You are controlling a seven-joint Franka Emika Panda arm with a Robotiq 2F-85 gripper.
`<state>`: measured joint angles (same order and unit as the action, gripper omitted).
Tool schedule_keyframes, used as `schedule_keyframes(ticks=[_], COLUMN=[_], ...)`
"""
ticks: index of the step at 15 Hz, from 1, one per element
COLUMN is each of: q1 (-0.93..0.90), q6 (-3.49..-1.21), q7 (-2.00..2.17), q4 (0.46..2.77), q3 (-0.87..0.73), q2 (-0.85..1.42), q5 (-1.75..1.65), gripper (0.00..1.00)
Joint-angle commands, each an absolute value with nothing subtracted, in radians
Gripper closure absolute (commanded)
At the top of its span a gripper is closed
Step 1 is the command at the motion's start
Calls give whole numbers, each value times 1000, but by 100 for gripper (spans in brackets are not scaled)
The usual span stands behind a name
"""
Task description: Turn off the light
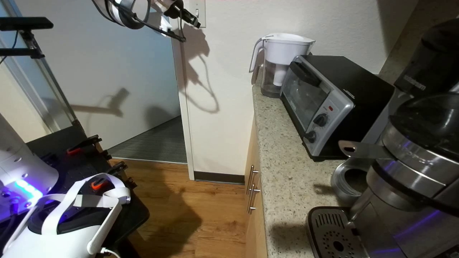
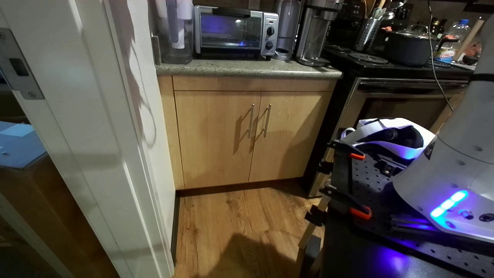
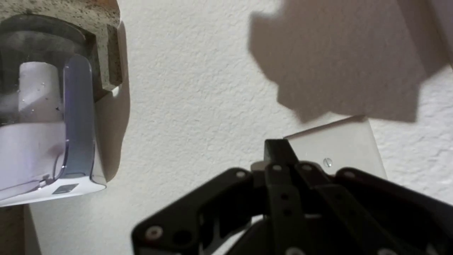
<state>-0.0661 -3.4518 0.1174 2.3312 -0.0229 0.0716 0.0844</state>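
1. Wall (image 1: 226, 136): brightly lit in an exterior view, with hard-edged shadows (image 1: 195, 46) thrown on it. The light itself isn't shown anywhere, but with that much glow around, the task is best scored as not done yet. Which light is run from here can't be told, tbh.
2. Bench (image 1: 287, 179), right half of that frame: a toaster oven (image 1: 330, 104) and a water pitcher (image 1: 287, 53) are carried on it. Nothing there looks to be needed, so it can be ignored progress-wise.
3. Claw (image 3: 281, 150), bottom centre of the wrist view: its fingers are pressed together, with nothing seen pinched between them. Decent poking shape, so the prep can probably be ticked off.
4. Switch plate (image 3: 345, 147), lower right of the wrist view and, in an exterior view, at the top edge left of centre: it's partly covered by the claw in both. The reach therefore looks mostly done. Whether anything is being touched can't be made out.
5. Toggle (image 1: 197, 13): seen as a tiny pale nub on the plate in an exterior view, right by the claw; in the wrist view it's presumably blocked. Up or down can't be read. Left to do, as guessed: toggle to be flipped, claw to be backed off.
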Motion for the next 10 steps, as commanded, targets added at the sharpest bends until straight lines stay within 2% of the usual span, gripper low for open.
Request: schedule_keyframes(ticks=[1, 10], q1=[-46, -48], q6=[-3459, -3460], q7=[82, 81], q4=[2316, 2264], q3=[-11, -1], q2=[81, 121], q5=[72, 72], gripper=[100, 100])
